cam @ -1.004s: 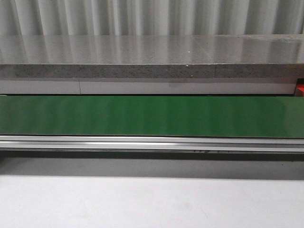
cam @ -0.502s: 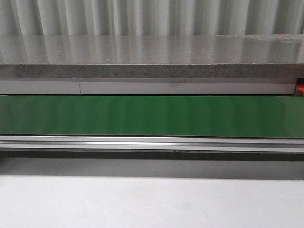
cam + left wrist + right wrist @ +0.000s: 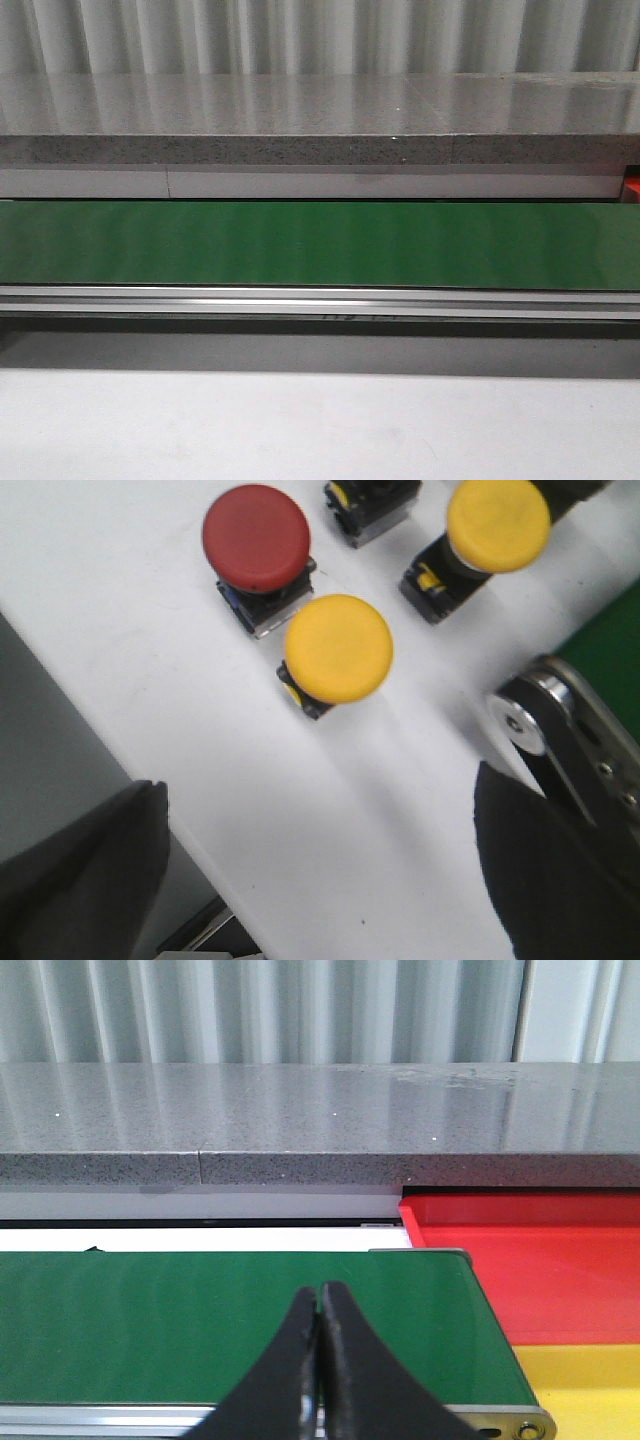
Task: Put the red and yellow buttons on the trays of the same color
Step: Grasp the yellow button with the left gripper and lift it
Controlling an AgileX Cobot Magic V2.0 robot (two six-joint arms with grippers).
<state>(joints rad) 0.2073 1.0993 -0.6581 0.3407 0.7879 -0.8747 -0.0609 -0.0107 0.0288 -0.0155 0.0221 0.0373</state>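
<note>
Broadly, the front view is filled by the green conveyor belt [image 3: 320, 245], with a speckled grey stone ledge [image 3: 320, 120] behind it and a pale tabletop [image 3: 320, 430] in front of it; no arm or button shows there. Only a sliver of red peeks in at the belt's right end in that view.

The right wrist view shows what that sliver is: a red tray [image 3: 530, 1260] just past the belt's [image 3: 230, 1325] right end, and a yellow tray [image 3: 590, 1385] beside it on the nearer side. The right gripper [image 3: 320, 1360] points level toward the belt with its two dark fingers pressed together and nothing between them.

Only the left wrist view shows the buttons, on a white surface [image 3: 200, 780] beside the belt's roller end [image 3: 525, 720]. A red button [image 3: 257, 538] stands next to a yellow button [image 3: 338, 648], caps nearly touching. A second yellow button [image 3: 497, 525] lies further along, toward the green belt. Another black-bodied unit [image 3: 368, 505] is cut off at the frame edge. The left gripper's dark fingers [image 3: 80, 870] sit spread wide apart, clear of every button.
</note>
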